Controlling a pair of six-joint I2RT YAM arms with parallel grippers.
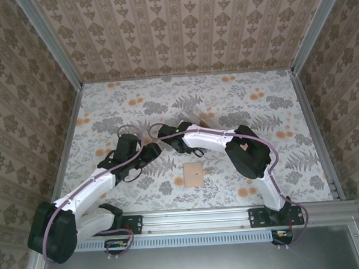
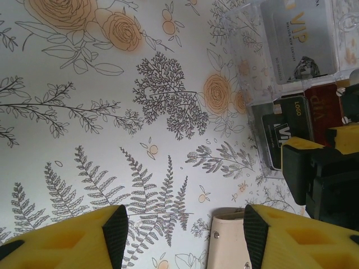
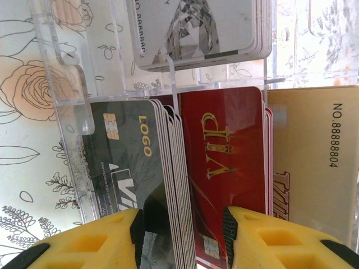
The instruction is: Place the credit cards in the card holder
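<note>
On the floral table (image 1: 256, 106), the left gripper (image 2: 185, 232) stands spread and empty. The right gripper (image 3: 179, 224) hangs parted over the clear tray (image 3: 61, 112). The card holder (image 1: 193, 175), a flat tan square, lies between the arms, apart from the tray. The credit cards (image 3: 224, 145) sit in the tray: dark grey, red, gold-tan.

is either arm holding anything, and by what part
Nothing is held. The left jaws stand open above the table; the right jaws stand open over the dark cards and red cards in the clear tray.
</note>
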